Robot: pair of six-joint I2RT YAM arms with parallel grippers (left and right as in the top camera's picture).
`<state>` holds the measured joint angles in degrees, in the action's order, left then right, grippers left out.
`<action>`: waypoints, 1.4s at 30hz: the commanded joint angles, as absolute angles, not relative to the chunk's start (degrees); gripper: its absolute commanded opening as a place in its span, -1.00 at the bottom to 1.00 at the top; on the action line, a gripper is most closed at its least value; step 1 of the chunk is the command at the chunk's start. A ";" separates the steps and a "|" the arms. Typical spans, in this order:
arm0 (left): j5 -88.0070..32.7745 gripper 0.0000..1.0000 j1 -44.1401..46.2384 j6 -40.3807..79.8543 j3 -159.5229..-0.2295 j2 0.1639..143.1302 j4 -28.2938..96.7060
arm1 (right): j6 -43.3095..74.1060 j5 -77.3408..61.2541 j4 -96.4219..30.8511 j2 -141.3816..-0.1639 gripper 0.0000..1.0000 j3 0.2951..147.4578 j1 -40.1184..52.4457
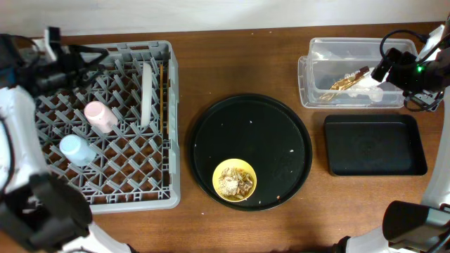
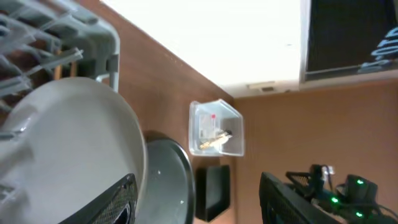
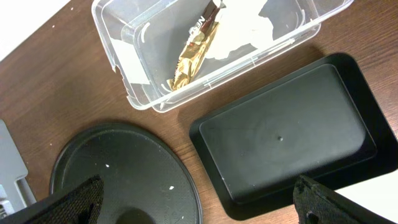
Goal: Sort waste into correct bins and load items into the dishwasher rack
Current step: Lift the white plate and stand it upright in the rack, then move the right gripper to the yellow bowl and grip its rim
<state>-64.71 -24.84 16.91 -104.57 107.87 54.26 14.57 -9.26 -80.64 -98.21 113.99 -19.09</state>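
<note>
- Here the left gripper (image 2: 196, 190) hangs over the far left corner of the dishwasher rack (image 1: 133, 202), fingers parted and empty, near the upright grey plate (image 1: 145, 91).
- The pink cup (image 1: 100, 116) and light-blue cup (image 1: 76, 149) lie in the rack's left half; the chopsticks (image 1: 162, 91) rest along its right wall.
- The right gripper (image 3: 199, 198) is spread wide, holding nothing, at the tabletop's far right corner beside the clear tub (image 1: 304, 74), which holds the gold wrapper (image 1: 348, 79) and white napkin (image 1: 369, 88).
- The shallow black tray (image 1: 375, 144) sits just beside the tub's near side.
- The yellow bowl (image 1: 219, 169), with beige food scraps (image 1: 235, 184) in it, sits at the near edge of the round black tray (image 1: 253, 133).
</note>
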 commanded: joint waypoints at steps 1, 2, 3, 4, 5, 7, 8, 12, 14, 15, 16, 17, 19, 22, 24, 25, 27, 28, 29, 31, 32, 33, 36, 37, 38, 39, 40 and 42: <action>-48.53 0.23 -24.23 16.16 -104.84 95.72 60.95 | 14.44 -8.95 -80.62 -97.82 0.97 114.76 -19.14; -43.00 0.22 -23.86 16.16 -104.84 93.69 63.33 | 14.44 -8.95 -80.62 -97.82 0.97 114.76 -19.16; -35.73 0.22 -23.35 16.19 -104.84 91.33 66.04 | 14.44 -8.95 -80.62 -97.82 0.97 114.76 -19.16; -29.85 0.23 -22.94 16.21 -104.84 89.71 67.99 | 14.44 -8.95 -80.62 -97.82 0.98 114.76 -19.16; -24.67 0.24 -22.52 16.21 -104.84 88.25 69.67 | 14.44 -8.95 -80.62 -97.82 0.97 114.76 -19.16; -15.97 0.34 -21.78 16.23 -104.84 86.06 72.73 | 14.44 -8.95 -80.62 -97.82 0.97 114.76 -19.16; -11.84 0.37 -21.56 16.23 -104.84 85.25 74.76 | 14.44 -8.95 -80.62 -97.82 0.97 114.76 -19.16; 0.12 0.41 -21.52 19.97 -104.36 85.14 82.13 | 14.44 -8.95 -80.62 -97.82 0.97 114.76 -19.16; 2.94 0.91 -21.52 21.76 -102.91 85.45 81.89 | 14.44 -8.95 -80.62 -97.82 0.97 114.76 -19.16; 3.11 0.98 -21.52 21.89 -101.95 85.58 81.47 | 14.44 -8.95 -80.62 -97.82 0.97 114.76 -19.16; 3.01 0.98 -21.52 21.87 -101.10 85.80 81.34 | 14.44 -8.95 -80.62 -97.82 0.97 114.76 -19.16; 3.03 0.99 -21.52 21.85 -100.57 86.17 81.67 | 14.44 -8.95 -80.62 -97.82 0.98 114.76 -19.16; 3.03 0.98 -21.52 21.82 -100.49 86.59 82.26 | 14.44 -8.95 -80.62 -97.82 0.97 114.76 -19.16; 3.03 0.98 -21.52 21.82 -100.49 86.67 82.17 | 14.44 -8.97 -79.42 -97.82 0.97 114.76 -19.14; 3.03 0.99 -21.52 21.82 -100.49 86.67 82.15 | 14.44 -9.47 -78.70 -97.82 0.97 114.76 -19.14; 3.03 0.98 -21.52 21.85 -100.49 86.67 82.17 | 14.46 -10.55 -79.37 -97.82 0.97 114.76 -19.16; 3.03 0.98 -21.52 21.82 -100.49 86.67 82.17 | 14.13 -16.80 -80.77 -97.82 0.97 114.76 -19.14; 3.03 0.98 -21.52 21.82 -100.49 86.67 82.17 | 12.91 -21.23 -81.84 -97.82 0.97 114.76 -19.03; 3.03 0.99 -21.52 21.82 -100.49 86.67 82.17 | 10.94 -25.96 -83.18 -97.82 0.98 114.76 -18.61; 3.03 0.99 -21.52 21.85 -100.49 86.67 82.17 | 3.05 -34.89 -87.68 -97.80 0.97 114.76 -15.59; 3.03 0.98 -21.52 21.82 -100.49 86.67 82.17 | -0.19 -35.35 -90.32 -97.80 0.97 114.76 -12.91; 3.03 0.99 -21.52 21.82 -100.49 86.67 82.17 | -3.16 -34.26 -92.97 -97.82 0.97 114.63 -9.17; 3.03 0.99 -21.52 21.85 -100.49 86.67 82.17 | -4.08 -28.84 -97.17 -97.82 0.97 114.13 0.47; 3.03 0.99 -21.52 21.82 -100.49 86.67 82.17 | -4.03 -27.35 -97.34 -97.80 0.97 112.97 6.46; 3.03 0.99 -21.52 21.82 -100.49 86.67 82.17 | -3.92 -27.35 -97.34 -97.80 0.97 111.96 10.09; 3.03 0.98 -21.52 21.82 -100.49 86.67 82.17 | -3.03 -27.27 -96.88 -97.82 0.97 110.24 14.55; 3.03 0.98 -21.52 21.82 -100.49 86.67 82.17 | -1.37 -26.33 -95.72 -97.82 0.97 108.25 18.35; 3.03 0.99 -21.52 21.82 -100.49 86.67 82.17 | 6.35 -19.75 -91.81 -97.82 0.97 103.48 26.09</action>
